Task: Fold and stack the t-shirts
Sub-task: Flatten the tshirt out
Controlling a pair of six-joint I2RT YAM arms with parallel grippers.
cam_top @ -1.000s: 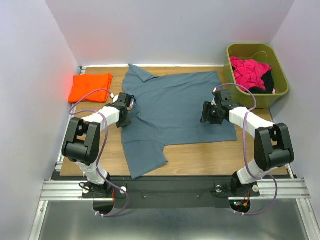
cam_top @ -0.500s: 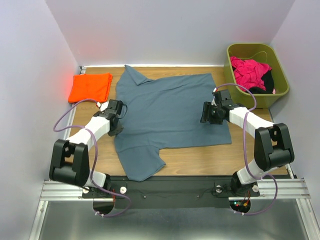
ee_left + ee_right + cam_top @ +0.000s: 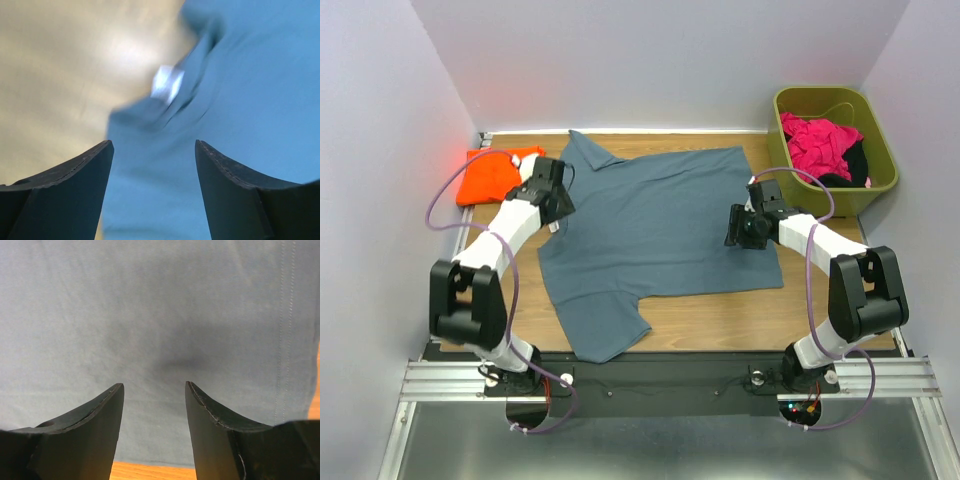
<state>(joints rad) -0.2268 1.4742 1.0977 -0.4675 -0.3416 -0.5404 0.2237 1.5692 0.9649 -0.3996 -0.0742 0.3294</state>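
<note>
The slate blue-grey t-shirt point(image 3: 655, 225) lies spread flat on the wooden table, collar toward the back left and one sleeve hanging toward the near edge. The orange t-shirt point(image 3: 488, 178) lies folded at the back left. My left gripper point(image 3: 555, 200) hovers open over the blue-grey shirt's left edge near the collar; the blurred left wrist view shows blue-grey cloth point(image 3: 240, 100) and a white tag point(image 3: 167, 82) beyond the open left gripper point(image 3: 152, 147). My right gripper point(image 3: 735, 228) stands open just above the shirt's right side, and in its wrist view the right gripper point(image 3: 154, 387) holds nothing, with flat blue-grey cloth point(image 3: 150, 305) below.
An olive-green bin point(image 3: 885, 160) at the back right holds pink clothes point(image 3: 817, 142) and dark clothes. White walls close in the table on the left, back and right. Bare wood point(image 3: 740, 310) shows between the shirt and the arm bases.
The left gripper pulled the shirt's left side leftward, then opened and moved back toward the collar. The shirt now lies further left. The right gripper stayed in place, its fingers slightly narrower.
</note>
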